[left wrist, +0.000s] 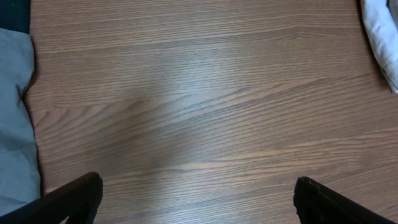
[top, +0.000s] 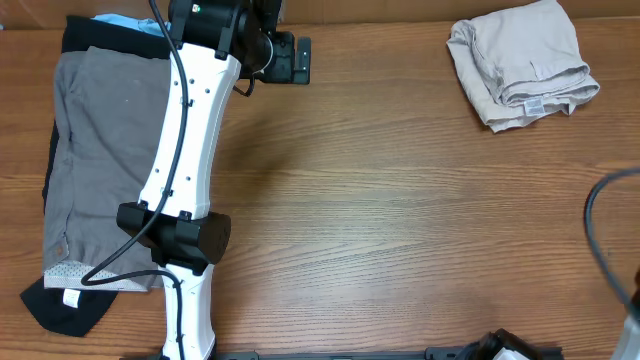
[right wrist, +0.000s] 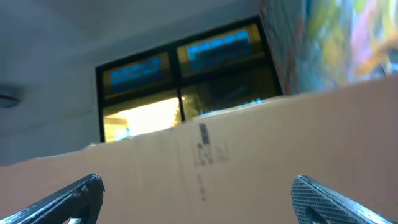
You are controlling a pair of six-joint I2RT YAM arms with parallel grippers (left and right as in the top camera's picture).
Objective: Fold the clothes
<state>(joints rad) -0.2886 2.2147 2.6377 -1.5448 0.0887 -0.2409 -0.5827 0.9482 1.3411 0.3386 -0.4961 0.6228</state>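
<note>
The beige khaki shorts (top: 520, 62) lie folded at the table's far right, white label showing; an edge of them shows in the left wrist view (left wrist: 380, 37). Grey shorts (top: 100, 160) lie spread at the left on a black garment (top: 60, 305), with a light-blue garment (top: 122, 21) peeking out at the top. The grey cloth also shows in the left wrist view (left wrist: 15, 124). My left gripper (top: 292, 60) (left wrist: 199, 202) is open and empty over bare table, between the pile and the beige shorts. My right gripper (right wrist: 199, 199) is open, empty and pointing upward, away from the table.
The left arm (top: 190, 150) stretches from the front edge across the grey shorts' right side. A cardboard box (right wrist: 249, 155) and a window (right wrist: 180, 68) fill the right wrist view. A cable (top: 600, 220) loops at the right edge.
</note>
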